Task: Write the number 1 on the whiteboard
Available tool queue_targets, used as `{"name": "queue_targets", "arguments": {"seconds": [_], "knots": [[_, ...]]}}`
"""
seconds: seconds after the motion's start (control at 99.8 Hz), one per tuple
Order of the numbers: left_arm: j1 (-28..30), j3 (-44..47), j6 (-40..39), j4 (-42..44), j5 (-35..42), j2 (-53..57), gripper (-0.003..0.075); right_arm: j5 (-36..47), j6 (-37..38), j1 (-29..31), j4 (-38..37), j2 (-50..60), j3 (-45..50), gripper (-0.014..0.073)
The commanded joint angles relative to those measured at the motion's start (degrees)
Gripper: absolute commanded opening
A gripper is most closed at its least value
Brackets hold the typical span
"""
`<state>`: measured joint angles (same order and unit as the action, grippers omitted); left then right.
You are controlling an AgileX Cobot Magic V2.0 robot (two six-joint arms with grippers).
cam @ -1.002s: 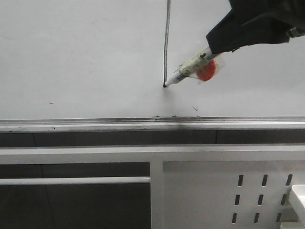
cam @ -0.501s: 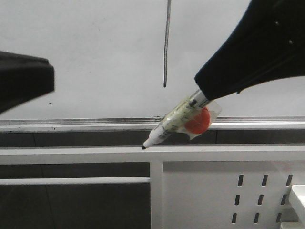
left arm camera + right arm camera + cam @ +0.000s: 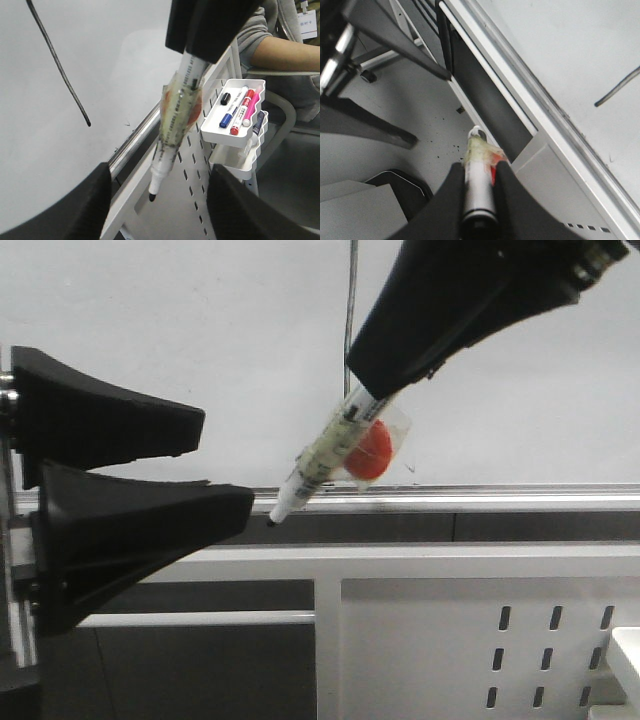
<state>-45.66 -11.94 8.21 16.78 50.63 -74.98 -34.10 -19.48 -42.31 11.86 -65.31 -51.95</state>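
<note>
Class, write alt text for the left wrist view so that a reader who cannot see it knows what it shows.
The right hand holds a taped marker tip-down, off the whiteboard, between the left hand's open fingers. A dark, slightly curved number 1 marks the board, and a white tray of markers hangs on a perforated panel.

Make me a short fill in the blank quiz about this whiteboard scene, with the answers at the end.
1. The marker is held by the ____ gripper.
2. The left gripper is ____.
3. The marker's tip is ____ the whiteboard.
4. The orange piece is taped to the ____.

Answers: right; open; off; marker
</note>
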Motion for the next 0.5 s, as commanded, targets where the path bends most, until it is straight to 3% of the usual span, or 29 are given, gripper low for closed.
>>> {"name": "queue_targets", "arguments": {"seconds": [0.0, 0.16, 0.491], "knots": [[-0.18, -2.03, 0.17, -0.43, 4.78, -0.29, 0.0384, 1.6, -0.9, -0.86, 0.97, 0.79, -3.02, -0.0071], [-0.18, -3.16, 0.31, -0.43, 4.9, -2.18, 0.0347, 1.74, -0.9, -3.39, 0.97, 0.39, -3.55, -0.0071], [-0.18, -3.25, 0.31, -0.19, 6.09, -2.85, 0.0346, 2.0, -0.9, -3.75, 1.08, 0.28, -3.55, -0.0071]]}}
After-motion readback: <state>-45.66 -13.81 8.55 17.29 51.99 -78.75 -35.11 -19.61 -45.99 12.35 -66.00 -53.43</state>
